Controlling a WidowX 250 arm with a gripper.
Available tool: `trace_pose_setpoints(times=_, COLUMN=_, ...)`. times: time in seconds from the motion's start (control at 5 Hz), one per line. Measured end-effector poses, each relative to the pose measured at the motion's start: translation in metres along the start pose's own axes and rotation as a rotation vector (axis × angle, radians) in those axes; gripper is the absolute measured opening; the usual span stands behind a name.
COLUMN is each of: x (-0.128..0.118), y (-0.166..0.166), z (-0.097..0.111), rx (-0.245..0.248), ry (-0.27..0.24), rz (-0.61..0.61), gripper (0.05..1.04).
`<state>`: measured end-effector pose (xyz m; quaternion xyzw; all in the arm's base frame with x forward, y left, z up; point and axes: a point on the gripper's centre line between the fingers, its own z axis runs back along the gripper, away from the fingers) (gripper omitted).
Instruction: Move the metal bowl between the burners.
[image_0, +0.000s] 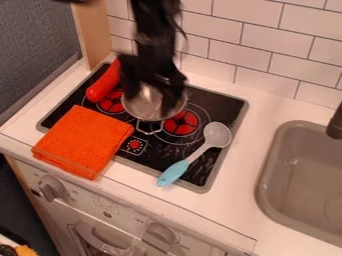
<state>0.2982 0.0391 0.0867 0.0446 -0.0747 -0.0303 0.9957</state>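
Evidently, the metal bowl (151, 108) sits just below the parted fingers (175, 92).

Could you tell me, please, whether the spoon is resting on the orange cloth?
No, the spoon lies on the black stovetop, to the right of the orange cloth.

The shiny metal bowl (151, 107), open side up, is between the left burner (111, 103) and right burner (182, 123); its looped handle (149, 131) faces frontward; both burners are round and red.
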Motion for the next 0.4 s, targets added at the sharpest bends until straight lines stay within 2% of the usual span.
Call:
trace_pose_setpoints(times=0.2, x=-0.0213, y=-0.0092, z=0.0115, rx=0.006, ry=-0.034, rz=-0.033, gripper=1.002)
trace_pose_setpoints(times=0.4, x=-0.019, y=-0.0103, z=0.0106, rx=-0.003, ry=-0.059, rz=-0.054, gripper=1.001)
